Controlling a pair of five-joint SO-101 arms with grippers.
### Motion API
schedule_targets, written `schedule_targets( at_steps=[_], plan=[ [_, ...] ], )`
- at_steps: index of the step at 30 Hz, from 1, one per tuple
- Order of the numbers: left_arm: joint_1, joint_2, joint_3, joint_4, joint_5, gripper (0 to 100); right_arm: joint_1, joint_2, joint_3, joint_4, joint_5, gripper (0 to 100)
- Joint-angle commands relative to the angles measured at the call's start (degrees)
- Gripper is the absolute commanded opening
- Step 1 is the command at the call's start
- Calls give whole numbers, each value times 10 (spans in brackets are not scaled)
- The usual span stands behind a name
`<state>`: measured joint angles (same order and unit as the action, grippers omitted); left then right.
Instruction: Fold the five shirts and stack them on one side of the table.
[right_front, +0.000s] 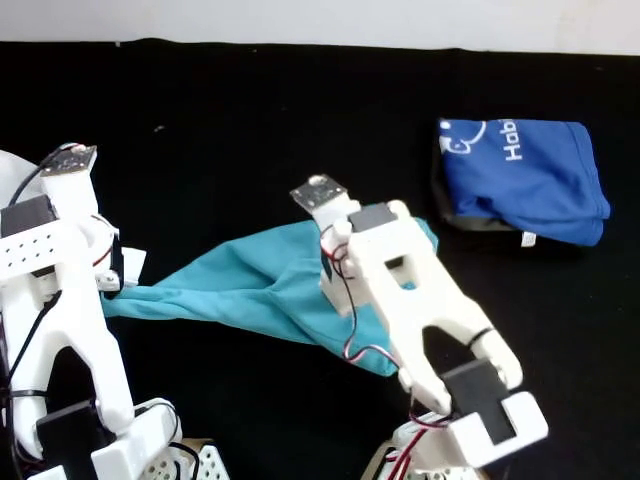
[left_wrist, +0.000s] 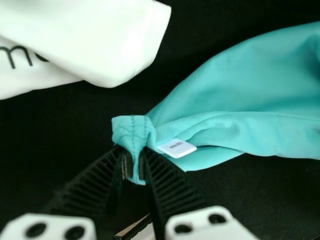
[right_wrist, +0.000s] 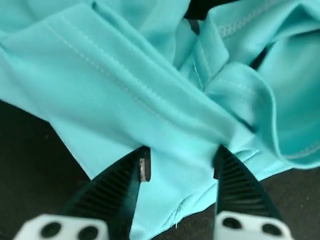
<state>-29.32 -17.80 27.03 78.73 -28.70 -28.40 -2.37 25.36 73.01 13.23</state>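
Plain teal shirt (right_front: 250, 285), blue shirt (right_front: 530, 185) (white print), black table (right_front: 250, 120)

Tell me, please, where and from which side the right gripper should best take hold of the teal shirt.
Probably the flat edge of the teal shirt lying under the open right gripper, taken straight from above. The cloth lies smooth there but bunched farther in, and the left gripper pinches the opposite corner.

A stretched shirt (right_front: 250, 285) lies across the table's (right_front: 300, 120) middle. A folded shirt (right_front: 525, 180) sits far right, a third shirt (left_wrist: 75, 40) at the left edge.
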Motion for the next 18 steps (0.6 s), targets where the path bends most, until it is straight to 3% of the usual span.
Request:
schedule_targets(
  at_steps=[1, 3, 11, 18],
  plan=[
    [6, -15, -17, -4, -4, 8, 6, -6, -49, 16, 3, 97],
    [4, -15, -17, -4, -4, 8, 7, -26, -57, 33, 3, 0],
    [6, -15, -17, -7, -4, 8, 2, -157, -55, 131, 3, 6],
    [7, -15, -22, -7, -4, 8, -113, -221, -7, 210, 5, 9]
  ],
)
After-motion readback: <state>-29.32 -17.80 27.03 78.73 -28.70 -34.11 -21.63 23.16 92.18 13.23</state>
